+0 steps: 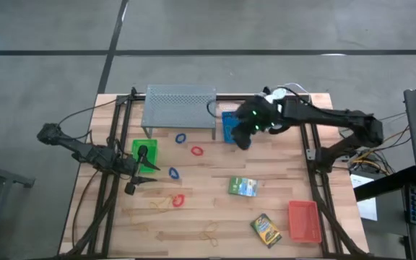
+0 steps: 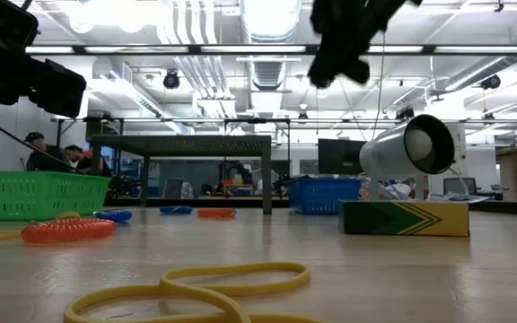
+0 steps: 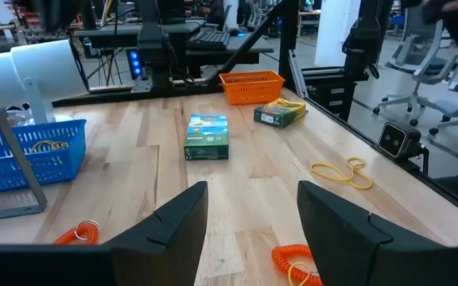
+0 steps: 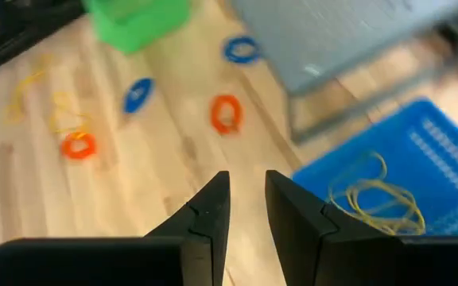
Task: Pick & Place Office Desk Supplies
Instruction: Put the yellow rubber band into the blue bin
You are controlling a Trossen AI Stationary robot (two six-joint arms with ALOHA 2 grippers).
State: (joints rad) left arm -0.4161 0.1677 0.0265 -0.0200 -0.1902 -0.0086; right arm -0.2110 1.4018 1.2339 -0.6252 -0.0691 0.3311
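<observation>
From above, the right gripper [image 1: 245, 137] hovers centre-frame beside the blue tray [image 1: 229, 126], while its wrist view shows narrow-parted, empty fingers [image 4: 205, 214] above tan rubber bands [image 4: 376, 199] lying lower right, so it should move on toward the green-and-blue box at mid-table.

Bright, even overhead ceiling light, soft shadows; the right wrist view is motion-blurred.

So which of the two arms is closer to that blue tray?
The right. Its gripper hangs just beside the blue tray, at its edge. The left gripper is far across the table, by the green tray.
</observation>
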